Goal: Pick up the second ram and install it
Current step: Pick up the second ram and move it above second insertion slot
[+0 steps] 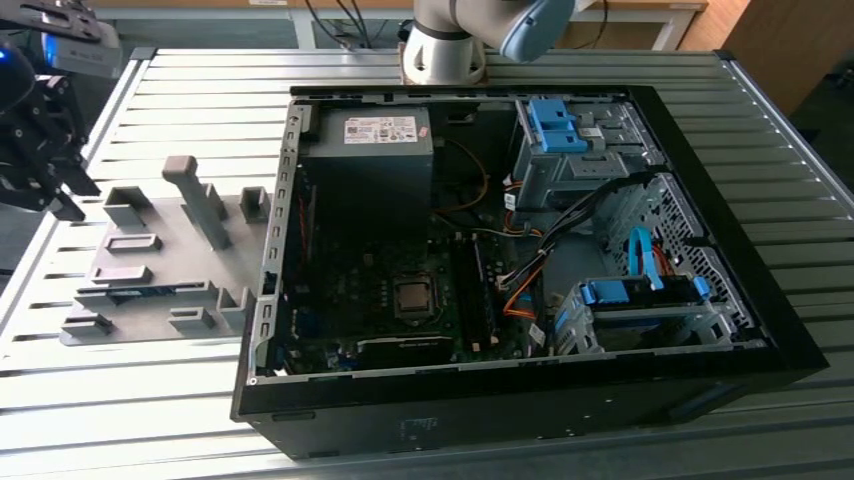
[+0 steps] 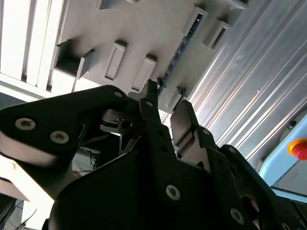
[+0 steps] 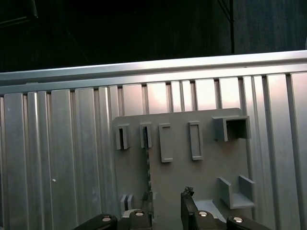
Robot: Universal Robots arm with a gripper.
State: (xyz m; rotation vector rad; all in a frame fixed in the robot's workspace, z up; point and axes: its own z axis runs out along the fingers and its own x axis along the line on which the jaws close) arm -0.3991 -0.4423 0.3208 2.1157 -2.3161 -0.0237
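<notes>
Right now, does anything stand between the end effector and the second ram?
Nothing visible does. The open end effector hangs clear of the grey fixture plate, where the second ram stands on edge, uncovered. The fixture blocks sit beside the ram, not over it.

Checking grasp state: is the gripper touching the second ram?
Apart. In the exterior view the gripper hangs beside the fixture, clear of the second ram lying in it.

We see a ribbed silver aluminium counter, brightly lit; beyond its far edge stand a pale wooden desk, dark cables and a brown wooden panel.
</notes>
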